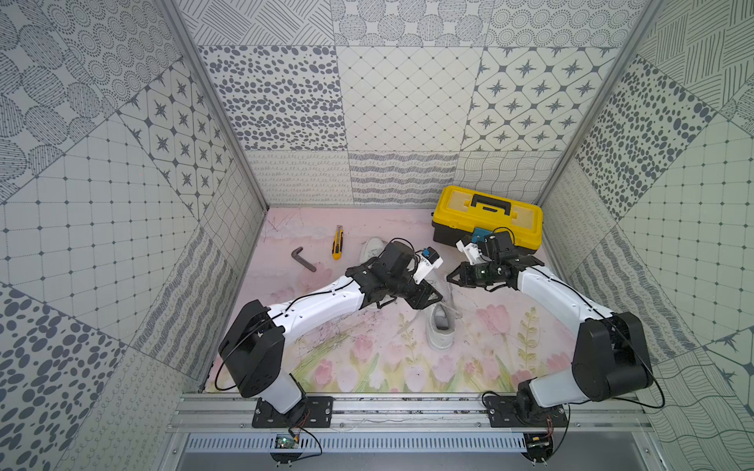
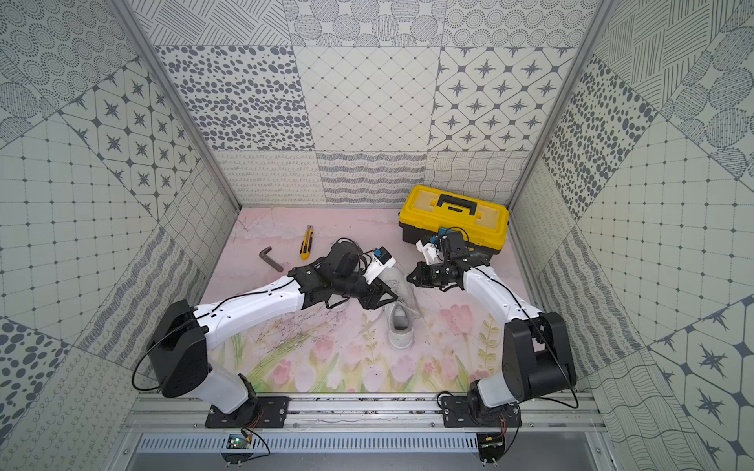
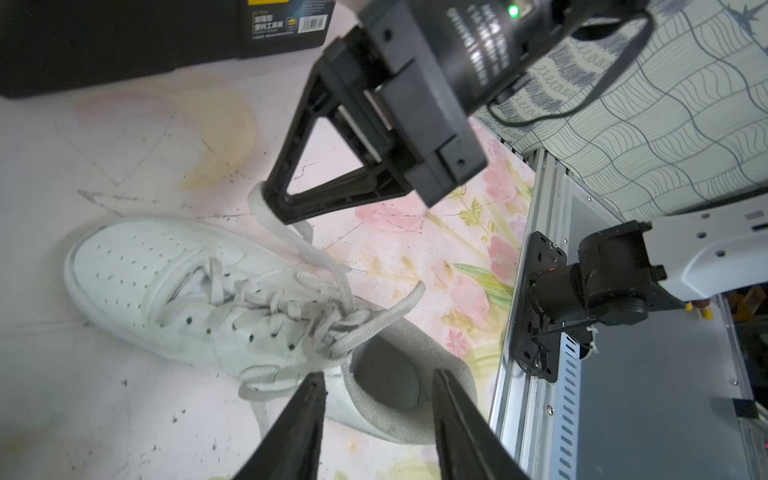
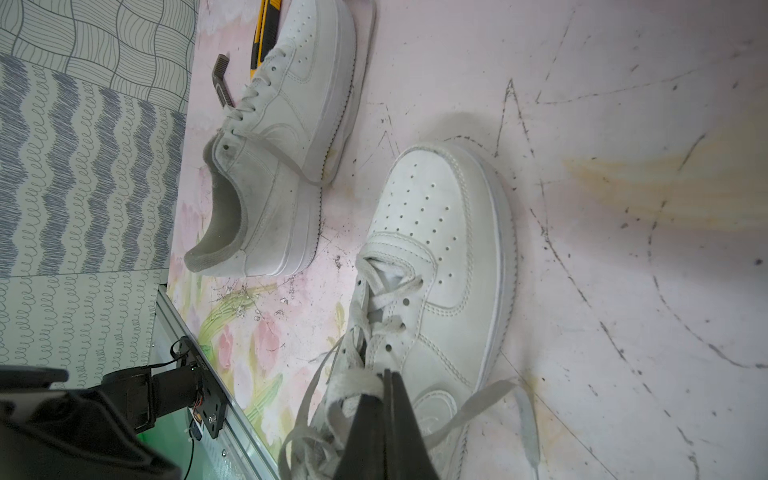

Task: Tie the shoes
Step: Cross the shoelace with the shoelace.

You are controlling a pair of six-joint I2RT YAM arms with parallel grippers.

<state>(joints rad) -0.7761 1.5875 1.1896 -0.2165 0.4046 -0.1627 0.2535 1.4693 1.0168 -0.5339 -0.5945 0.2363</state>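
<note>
Right claw [image 4: 384, 374]: we see its jaws pressed together on a lace [image 3: 297, 245] of the nearer sneaker [image 1: 440, 330], the tip raised above that sneaker, in front of the toolbox [image 1: 487, 216].
Left claw [image 3: 378, 374]: we find its jaws partway apart with nothing between them, poised over the nearer sneaker's heel opening, on the robot's side of the toolbox.
Lace: we follow it from the right claw's tip down to a twisted crossing at the top eyelets. A second end sticks out free from that crossing, and a slack loop lies on the floral mat [image 1: 367, 359] beside the sneaker.
Nearer sneaker: we place it upright on the floral mat in front of the toolbox, toe toward the back wall, heel toward the robot.
Farther sneaker [image 4: 291, 124]: we see it left of the toolbox, apart from its mate, mostly hidden by the left arm in both top views.
Utility knife [image 1: 337, 242]: left of the toolbox, just past the farther sneaker.
Hex key [image 1: 304, 259]: farther left of the toolbox than the knife.
</note>
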